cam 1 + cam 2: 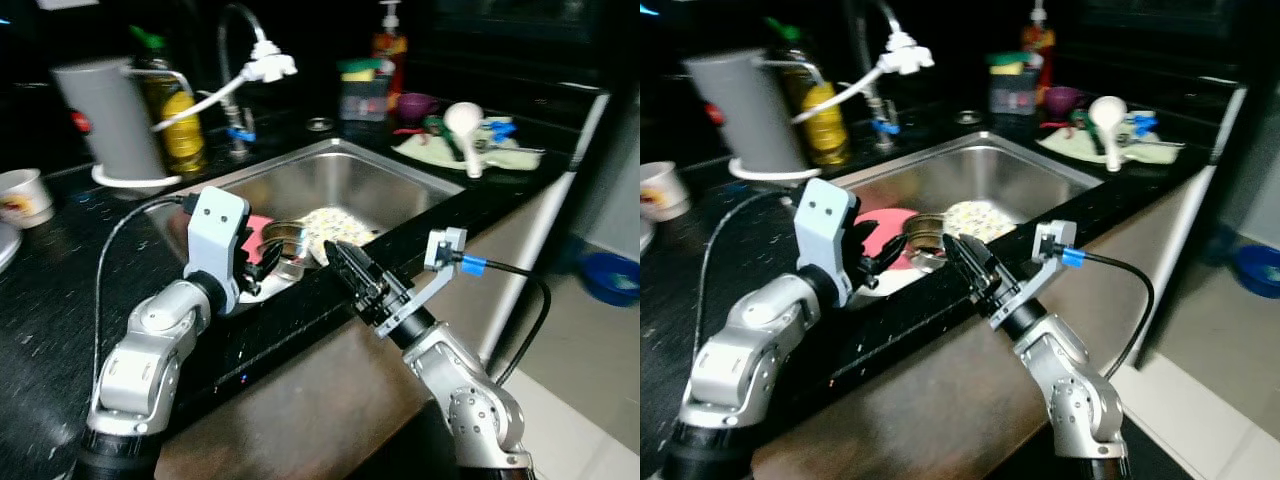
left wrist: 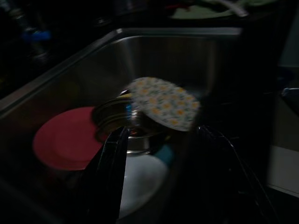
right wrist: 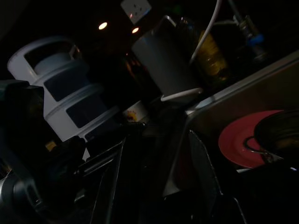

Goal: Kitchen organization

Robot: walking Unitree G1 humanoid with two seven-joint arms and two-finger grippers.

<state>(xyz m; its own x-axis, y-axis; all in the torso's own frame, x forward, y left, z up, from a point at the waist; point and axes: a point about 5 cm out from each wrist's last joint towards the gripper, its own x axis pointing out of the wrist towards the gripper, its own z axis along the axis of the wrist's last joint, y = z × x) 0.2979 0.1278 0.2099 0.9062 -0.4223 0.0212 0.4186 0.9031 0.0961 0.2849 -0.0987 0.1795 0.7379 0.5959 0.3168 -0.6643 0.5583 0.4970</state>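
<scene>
I stand at a black speckled stone countertop (image 1: 60,290) with a stainless steel sink (image 1: 400,185) sunk into it, in a dim kitchen. My left gripper (image 1: 262,268) hangs over the sink's near left corner, its fingers spread wide with nothing between them. My right gripper (image 1: 338,262) reaches over the sink's front edge, fingers parted and empty as well. In the basin lie a round pink plate (image 2: 65,137), a shiny steel pot (image 2: 124,126) partly over it, a flower-patterned round plate (image 2: 163,102) leaning against the pot, and a white dish (image 2: 140,179) beneath. Behind the sink rise a curved tap with a white spray head (image 1: 268,62), a grey cylindrical jug (image 1: 112,120) and a yellow oil bottle (image 1: 178,120). A white paper cup (image 1: 22,198) sits at the far left. To the right, a white ladle (image 1: 466,128) rests on a pale green cloth (image 1: 510,155). The tiled floor (image 1: 590,380) holds a blue basin (image 1: 612,275)
</scene>
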